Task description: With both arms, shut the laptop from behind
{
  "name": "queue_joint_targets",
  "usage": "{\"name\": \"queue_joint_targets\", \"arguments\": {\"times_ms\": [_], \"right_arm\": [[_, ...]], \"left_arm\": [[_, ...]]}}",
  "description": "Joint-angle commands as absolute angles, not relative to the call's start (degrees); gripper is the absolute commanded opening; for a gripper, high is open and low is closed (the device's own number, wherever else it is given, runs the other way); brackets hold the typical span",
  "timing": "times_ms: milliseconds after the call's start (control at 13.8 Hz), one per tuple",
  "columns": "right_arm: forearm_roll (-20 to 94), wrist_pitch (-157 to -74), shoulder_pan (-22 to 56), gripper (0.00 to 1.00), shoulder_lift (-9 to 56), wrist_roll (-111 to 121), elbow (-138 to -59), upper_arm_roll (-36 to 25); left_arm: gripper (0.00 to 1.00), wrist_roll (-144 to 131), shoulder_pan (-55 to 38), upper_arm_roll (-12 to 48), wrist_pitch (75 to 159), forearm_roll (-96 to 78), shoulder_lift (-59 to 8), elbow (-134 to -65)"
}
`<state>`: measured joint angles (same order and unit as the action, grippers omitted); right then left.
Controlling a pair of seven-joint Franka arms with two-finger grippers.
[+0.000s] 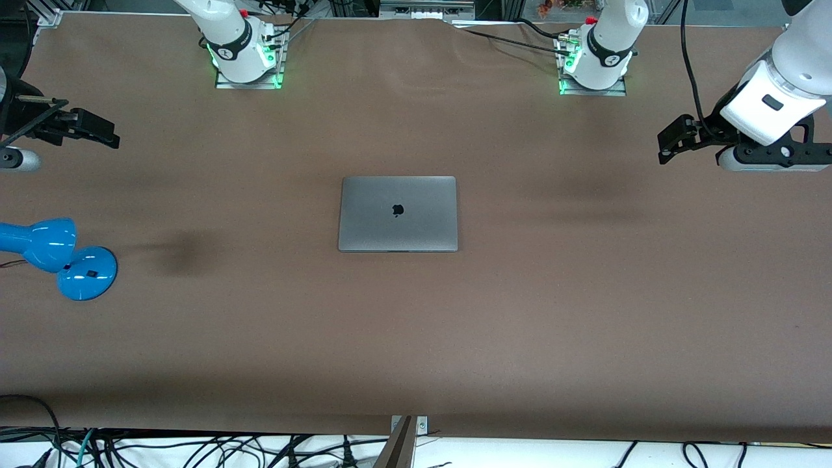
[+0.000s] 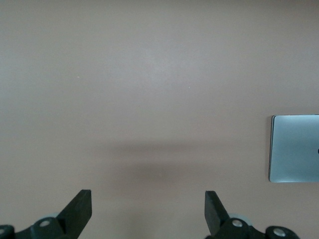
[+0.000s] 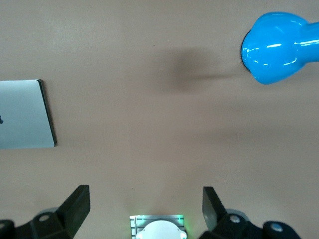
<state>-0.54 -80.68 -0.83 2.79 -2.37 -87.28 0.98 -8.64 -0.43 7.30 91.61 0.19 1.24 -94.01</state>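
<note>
Slim space-grey metal laptop (image 1: pixel 398 213) lies shut and flat on the brown table (image 1: pixel 416 338), dark apple logo up, at mid-table, between the two arm bases and nearer the front camera than both.

Left gripper (image 1: pixel 668 142), black, two-fingered, hangs over the left arm's end of the table, well apart from the laptop, fingers (image 2: pixel 79 209) spread wide, empty.

Right gripper (image 1: pixel 107 136) hangs over the right arm's end, likewise spread and empty.

Glossy blue desk lamp (image 1: pixel 58 257) sits at that end, nearer the front camera than the laptop.
</note>
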Motion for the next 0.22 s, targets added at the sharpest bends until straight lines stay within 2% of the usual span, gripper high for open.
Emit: {"name": "queue_joint_targets", "arguments": {"times_ms": [0,145], "right_arm": [[-0.3,-80.2,-1.1,1.0,1.8,-1.8,-87.7,1.3],[-0.3,-80.2,-1.2,1.0,1.8,-1.6,-87.7,1.3]], "left_arm": [[1.0,-8.3,-1.0,7.0,89.7,2.4,-0.3,-91.2],[1.0,-8.3,-1.0,7.0,89.6,2.5,-0.4,-91.2]]}}
